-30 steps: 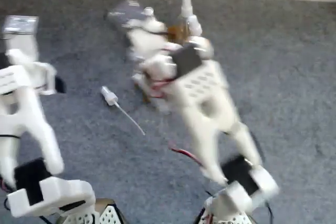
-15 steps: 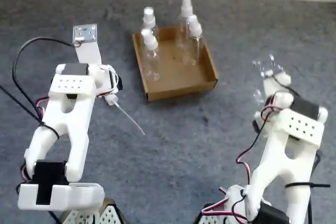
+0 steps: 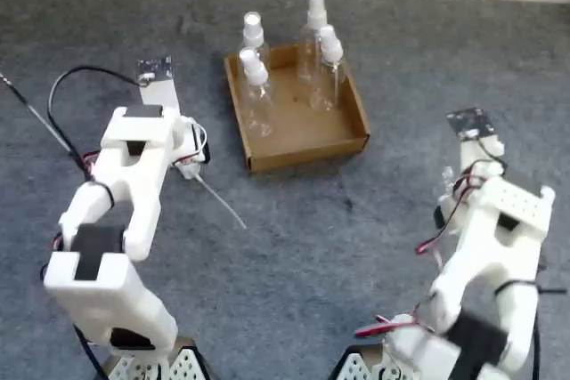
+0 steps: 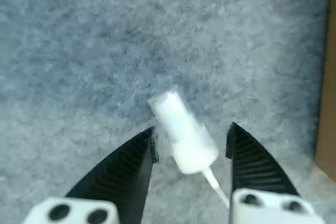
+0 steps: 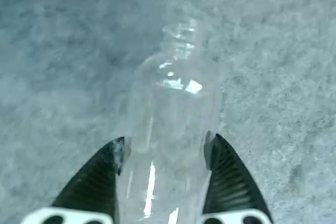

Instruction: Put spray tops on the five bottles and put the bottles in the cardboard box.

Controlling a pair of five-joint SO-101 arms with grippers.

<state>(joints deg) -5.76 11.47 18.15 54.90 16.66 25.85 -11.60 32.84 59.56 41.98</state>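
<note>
Spray top (image 4: pixel 182 134) lies between spread jaws of left hand (image 4: pixel 192 129).

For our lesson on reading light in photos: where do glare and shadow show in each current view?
Right wrist view: bright glints on the clear bottle in the right gripper. Left wrist view: a shadow on the carpet beside the spray top, within the open left gripper. High view: even light, faint shadow by the cardboard box.

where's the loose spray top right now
The spray top lies on the grey carpet just left of the cardboard box in the high view, between the open fingers of the left end effector.
</note>
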